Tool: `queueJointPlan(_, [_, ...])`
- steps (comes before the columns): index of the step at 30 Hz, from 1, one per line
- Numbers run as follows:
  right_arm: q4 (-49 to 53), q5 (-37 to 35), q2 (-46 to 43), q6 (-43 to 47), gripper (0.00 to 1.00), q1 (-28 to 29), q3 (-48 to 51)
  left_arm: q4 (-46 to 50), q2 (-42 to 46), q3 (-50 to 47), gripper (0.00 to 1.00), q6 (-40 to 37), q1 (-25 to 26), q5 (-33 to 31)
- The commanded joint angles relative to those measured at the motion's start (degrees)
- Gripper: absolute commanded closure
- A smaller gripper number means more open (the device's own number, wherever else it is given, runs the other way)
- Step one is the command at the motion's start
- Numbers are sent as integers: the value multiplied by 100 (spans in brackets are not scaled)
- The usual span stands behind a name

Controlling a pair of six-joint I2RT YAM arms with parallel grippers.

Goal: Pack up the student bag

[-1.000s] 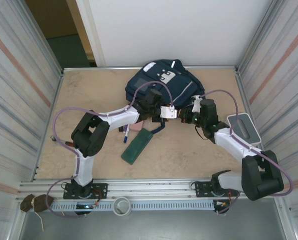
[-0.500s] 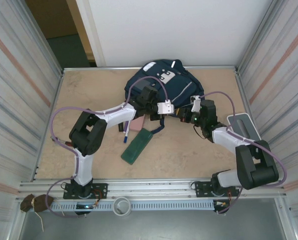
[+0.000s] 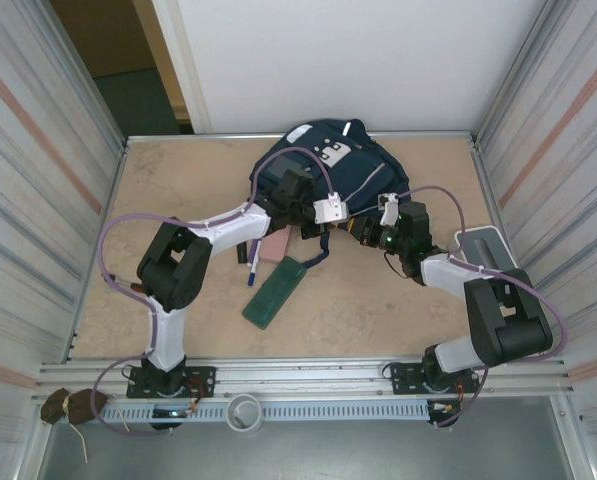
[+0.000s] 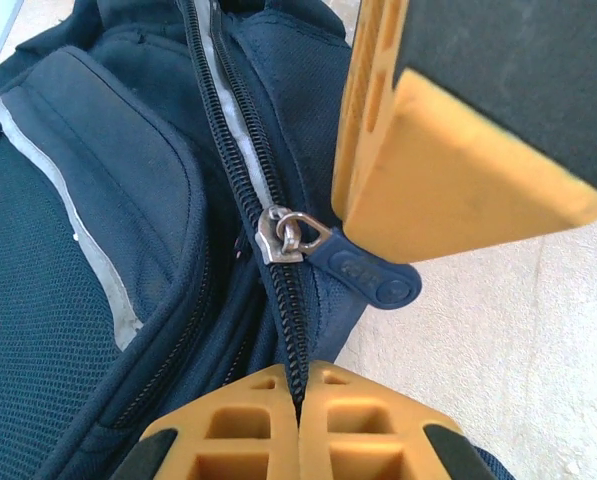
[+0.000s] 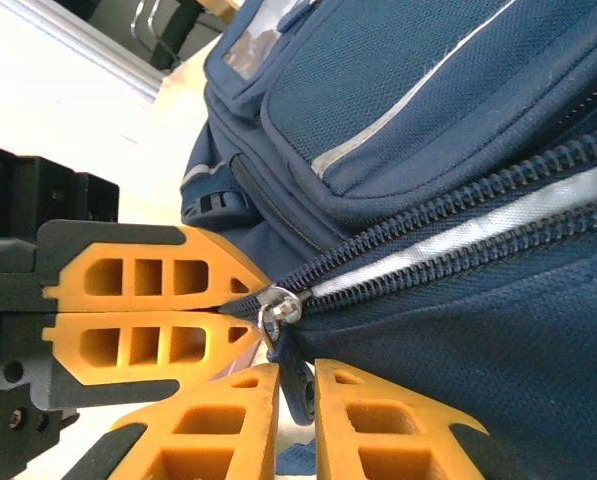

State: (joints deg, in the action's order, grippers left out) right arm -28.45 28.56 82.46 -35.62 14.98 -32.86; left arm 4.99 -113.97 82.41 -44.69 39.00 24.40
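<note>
Between the fingers of my left gripper (image 4: 298, 398), which are clamped flat together, runs the toothed zipper track (image 4: 240, 150) of the student bag (image 3: 323, 165). I have the seam pinched right next to the metal slider (image 4: 281, 236). On the other side of that slider my right gripper (image 5: 296, 372) comes in. Its fingers stand a narrow slit apart with the navy pull tab (image 4: 373, 280) sitting in the slit. I cannot tell whether the pads press on the tab or merely flank it. The fingertips of my two grippers almost meet at the slider. A pale stripe (image 5: 458, 225) runs alongside the teeth, and above it sits a bulging front pocket of navy fabric.

Further out, the student bag lies at the far middle of the desk (image 3: 178, 190), close to the back wall, with its white patch (image 3: 336, 152) facing up. My grippers meet at its near edge. Beside my left forearm a small pink block (image 3: 275, 249) lies on the desk, with a pen (image 3: 251, 270) just beside it. A flat dark green item (image 3: 275, 291) lies a little nearer to my bases. By my right arm a grey tray (image 3: 490, 255) sits at the desk's right edge.
</note>
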Motion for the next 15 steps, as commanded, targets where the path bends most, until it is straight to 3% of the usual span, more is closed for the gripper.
queueJointPlan(1, [-213, 71, 96, -77, 83, 27, 66, -25, 494, 291, 100, 153, 31, 522])
queueJointPlan(15, [-317, -122, 201, 70, 69, 219, 20, 56, 499, 319, 100, 180, 29, 559])
